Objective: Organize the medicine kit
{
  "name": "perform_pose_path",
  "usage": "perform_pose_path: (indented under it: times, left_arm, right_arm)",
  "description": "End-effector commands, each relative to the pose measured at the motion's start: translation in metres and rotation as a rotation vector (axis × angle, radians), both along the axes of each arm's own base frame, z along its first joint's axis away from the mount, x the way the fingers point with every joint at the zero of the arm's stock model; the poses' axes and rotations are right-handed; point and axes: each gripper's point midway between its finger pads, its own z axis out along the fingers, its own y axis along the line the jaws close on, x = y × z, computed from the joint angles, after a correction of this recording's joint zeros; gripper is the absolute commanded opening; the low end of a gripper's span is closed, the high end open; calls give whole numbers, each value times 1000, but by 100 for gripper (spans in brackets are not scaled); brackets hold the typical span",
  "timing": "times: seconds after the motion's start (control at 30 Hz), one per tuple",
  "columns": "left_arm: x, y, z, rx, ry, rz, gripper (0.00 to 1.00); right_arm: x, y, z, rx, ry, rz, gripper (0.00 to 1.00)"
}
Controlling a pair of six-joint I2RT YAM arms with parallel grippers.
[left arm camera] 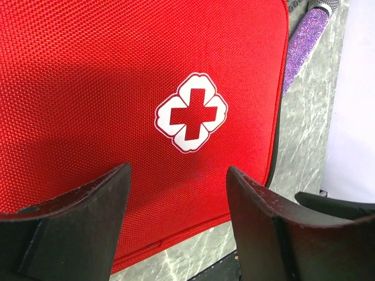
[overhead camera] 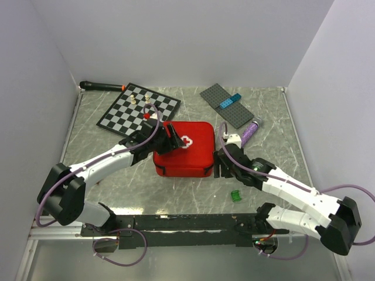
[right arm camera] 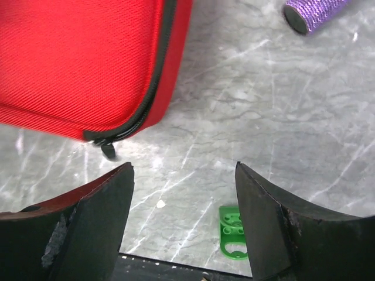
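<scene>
Kit [overhead camera: 187, 157], frame centre: looks soft, prob. light; grab by zip pull [right arm camera: 108, 150]. L pincer [left arm camera: 179, 172], R pincer [right arm camera: 184, 168] both spread, empty.

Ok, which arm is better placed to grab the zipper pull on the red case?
Probably right. The right gripper is open with the zipper pull just ahead of it at the corner of the red case. The left gripper hovers open over the case's white cross.
</scene>
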Motion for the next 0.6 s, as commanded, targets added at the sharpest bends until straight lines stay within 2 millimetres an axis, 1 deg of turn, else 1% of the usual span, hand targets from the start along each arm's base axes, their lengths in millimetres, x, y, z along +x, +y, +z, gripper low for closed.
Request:
perform_pose_path:
  times: [0.0,0.13,0.27,0.43,0.57]
  left_arm:
    - [0,3,-5,25,-17,-6,71]
    - [0,4,-4,29,-22,-11,72]
    - [-3,5,-4,34,-20,-17,72]
    - [-6,10,-4,32,-26,-11,72]
    - [-10,12,-6,39,-22,-14,72]
  right_arm:
    - [-2,15,12,74,-49,98,76]
    - [-5,42,14,133,-54,230,75]
    - [-3,55,8,151,-52,280,73]
    - [4,69,-2,173,-59,306,70]
    - [12,75,-13,141,-44,311,66]
